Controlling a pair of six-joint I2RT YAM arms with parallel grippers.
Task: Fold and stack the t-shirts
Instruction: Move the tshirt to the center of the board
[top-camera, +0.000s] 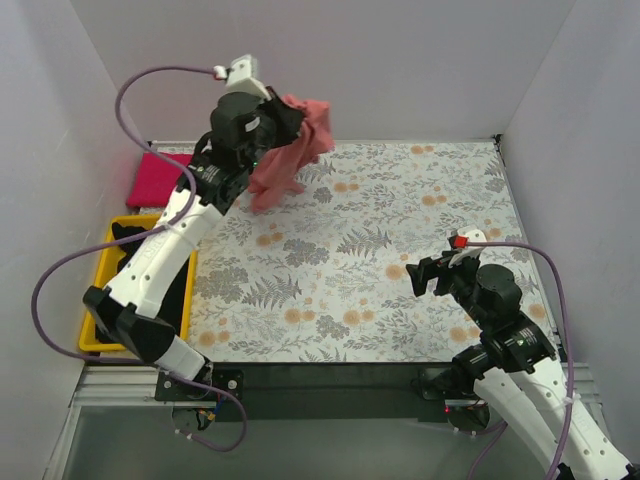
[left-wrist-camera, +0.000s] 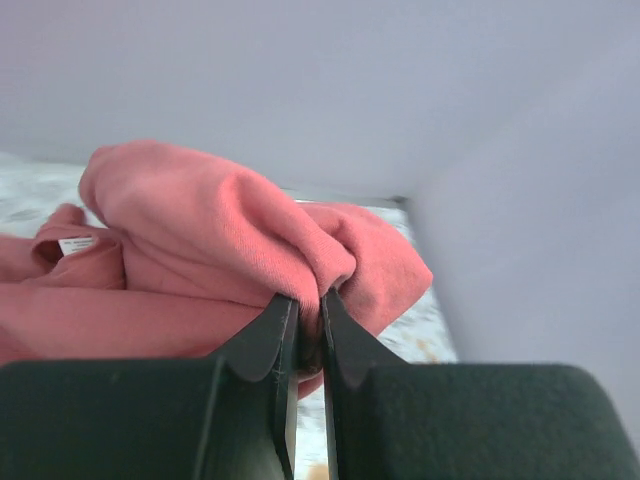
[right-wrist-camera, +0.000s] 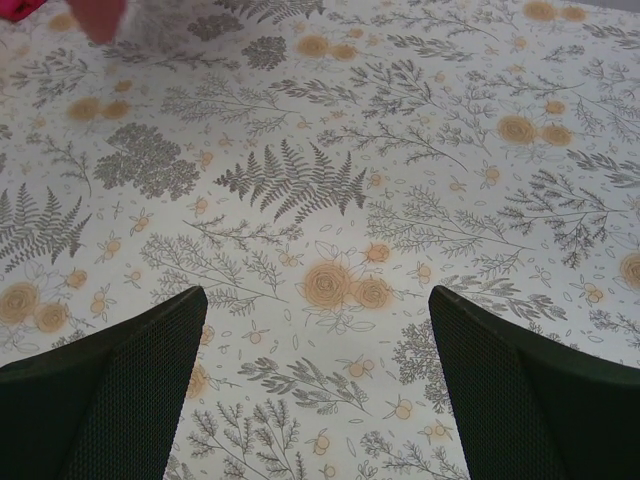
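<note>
Upper left of the top view: left gripper (top-camera: 283, 118) raised above the far edge of the table (top-camera: 420, 190), clamped on a bunch of the salmon-red t-shirt (top-camera: 300, 150). Shirt hanging in a loose crumple from the grip, lower folds reaching down toward the floral tabletop; cannot tell whether touching it. In the left wrist view, both black fingers (left-wrist-camera: 262, 340) pressed nearly together with a ridge of salmon cloth squeezed between them, a small white neck label (left-wrist-camera: 76, 243) showing at the left.

Far left of the top view, beside the wall: magenta-pink t-shirt (top-camera: 160, 178) lying flat in a neat block, just beyond the yellow bin (top-camera: 103, 262). Dark cloth (top-camera: 176, 292) inside the bin, mostly hidden under the left arm.

Lower right of the top view: right gripper (top-camera: 424, 276) hovering over bare floral print, well apart from every shirt. Jaws spread wide in the right wrist view, nothing between them but pattern.
</note>
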